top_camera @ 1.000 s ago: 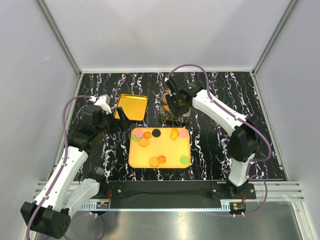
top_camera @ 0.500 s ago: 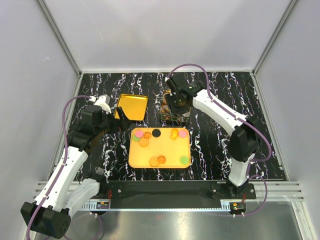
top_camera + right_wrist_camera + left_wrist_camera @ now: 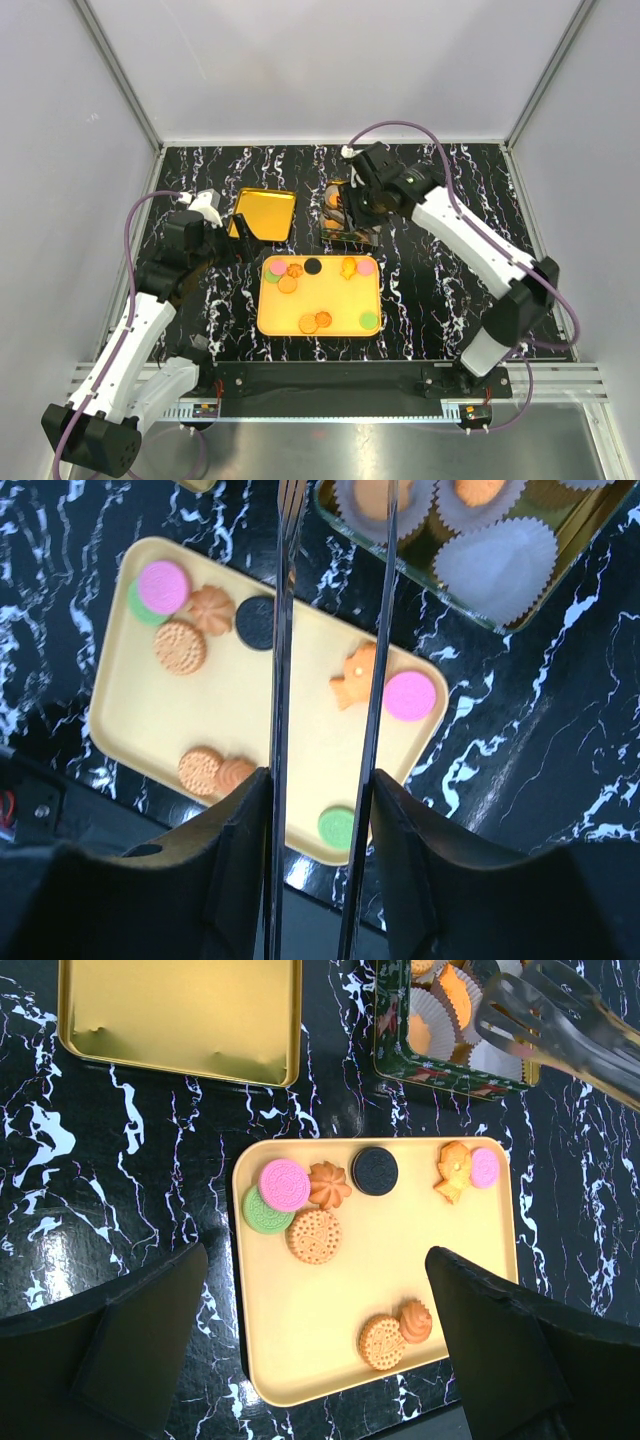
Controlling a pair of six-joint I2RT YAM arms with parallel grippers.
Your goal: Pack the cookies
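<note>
Top external view puts the packing mid-way, I judge: ten or so cookies [image 3: 284, 1184] lie on the yellow tray [image 3: 300, 1350] at the middle of the tabletop [image 3: 120, 1190], while a few orange ones sit in the tin.

The left hand [image 3: 316, 1252] hovers at the tray's 9 o'clock side with its fingers spread wide, holding nothing. At the tray's 11 o'clock lies a gold lid [image 3: 180, 1010], bare inside. On the tray, pink, green and two orange cookies cluster at 10 o'clock, with a black one at 12, an orange figure and a pink disc at 1, two orange ones at 6 and a green one at 5.

The tin [image 3: 450, 1075], at 1 o'clock, holds white paper cups [image 3: 497, 552], some filled and some bare.

The right hand [image 3: 320, 785] clasps metal tongs [image 3: 283, 630], whose blades reach over the tin; whether they carry a cookie I cannot tell. The next move likely calls for swinging back to the tray, pinching one cookie gently and lifting it level to a bare cup.
</note>
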